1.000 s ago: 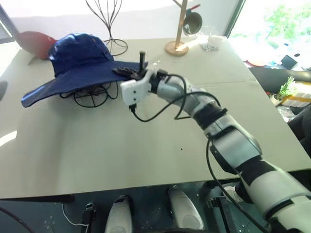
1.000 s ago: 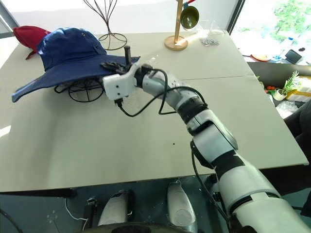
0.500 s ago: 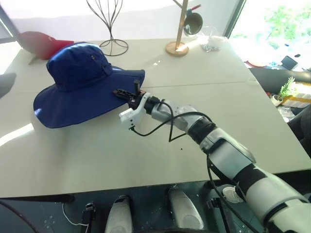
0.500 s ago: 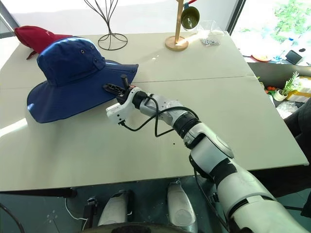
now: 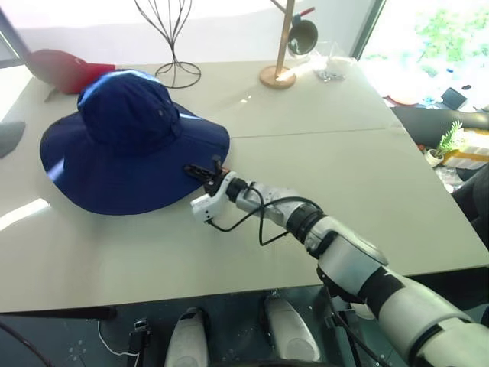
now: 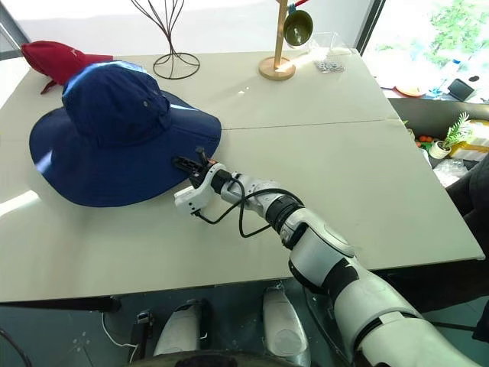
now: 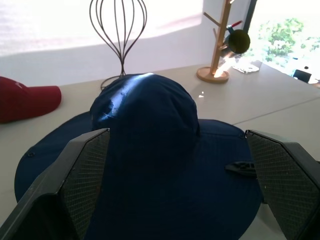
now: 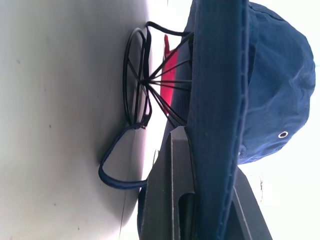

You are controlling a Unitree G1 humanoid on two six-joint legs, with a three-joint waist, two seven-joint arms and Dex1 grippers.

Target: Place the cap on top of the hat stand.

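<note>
Cap: navy, wide brim, draped over hat stand, near left edge of tabletop; wire hoops of stand visible under brim in right wrist view.
Right gripper: fingers pinched tight on brim at its edge nearest table centre, brim cloth between both fingers.
Left gripper: fingers spread wide, level, facing cap crown, nothing between them.
Red cap: far left corner.
Tall wire stand and wooden pole stand: along far edge.
</note>
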